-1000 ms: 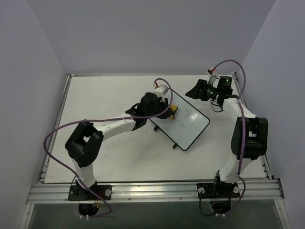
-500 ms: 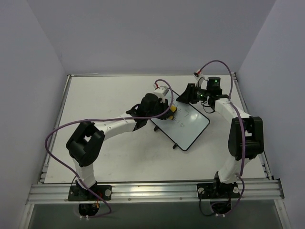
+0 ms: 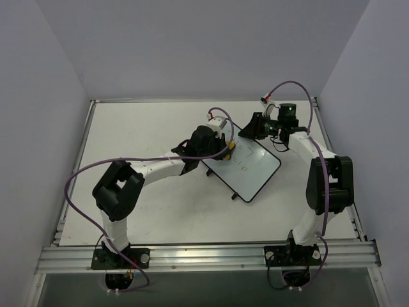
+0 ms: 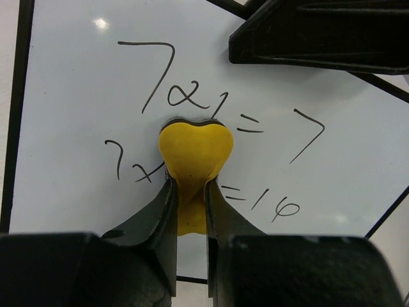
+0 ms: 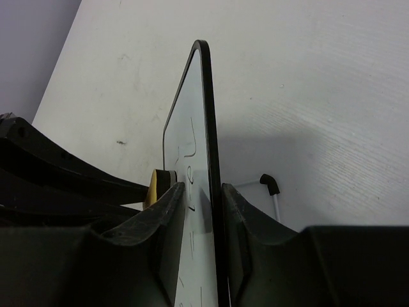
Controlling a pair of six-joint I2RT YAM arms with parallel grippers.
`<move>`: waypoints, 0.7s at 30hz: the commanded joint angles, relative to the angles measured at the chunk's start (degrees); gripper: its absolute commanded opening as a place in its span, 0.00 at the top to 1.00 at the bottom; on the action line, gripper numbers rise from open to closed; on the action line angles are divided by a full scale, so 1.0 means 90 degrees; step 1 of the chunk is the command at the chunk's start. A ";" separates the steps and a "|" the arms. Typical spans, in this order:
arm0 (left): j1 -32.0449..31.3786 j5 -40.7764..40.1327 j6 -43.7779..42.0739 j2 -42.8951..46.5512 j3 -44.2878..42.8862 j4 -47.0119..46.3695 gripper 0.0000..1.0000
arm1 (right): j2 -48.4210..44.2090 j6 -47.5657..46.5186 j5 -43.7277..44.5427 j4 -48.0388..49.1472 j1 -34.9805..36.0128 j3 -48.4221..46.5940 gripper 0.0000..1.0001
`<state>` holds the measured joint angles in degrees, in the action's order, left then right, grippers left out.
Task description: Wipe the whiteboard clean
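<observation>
The left end effector [image 4: 188,187] pinches a yellow eraser [image 4: 195,148] against the whiteboard's [image 4: 70,96] writing, while the right end effector [image 5: 203,192] closes around its far edge, likely to steady it.

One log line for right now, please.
left jaws: shut on eraser, on whiteboard | right jaws: flanking whiteboard edge, grip unclear | writing: not erased

My right hand [image 3: 245,133] has swung in from the counter's [image 3: 140,128] far right corner and is closing its fingers [image 5: 163,220] around the whiteboard's [image 3: 257,167] far edge, while my left hand [image 4: 188,187] has nudged the yellow eraser [image 4: 195,150] slightly nearer.
</observation>
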<state>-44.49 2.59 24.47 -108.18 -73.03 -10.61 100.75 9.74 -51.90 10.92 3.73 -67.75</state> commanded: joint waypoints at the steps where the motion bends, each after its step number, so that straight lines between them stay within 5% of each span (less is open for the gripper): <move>1: 0.0070 -0.0229 -0.0267 -0.0030 -0.0361 -0.0335 0.78 | -0.0023 -0.0066 -0.0180 0.0027 -0.0062 -0.0256 0.75; 16: 0.0334 -0.0815 -0.0970 -0.0450 -0.1191 0.0036 0.78 | -0.0032 -0.0027 -0.0259 0.0086 -0.0072 -0.0207 0.99; 21: 0.0334 -0.0991 -0.1263 -0.0714 -0.1572 0.0232 0.83 | 0.0017 -0.0066 -0.0249 0.0047 -0.0053 -0.0217 1.00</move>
<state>-41.71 -4.51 16.12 -113.69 -83.74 -9.08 100.79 10.68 -53.95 10.92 3.33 -67.75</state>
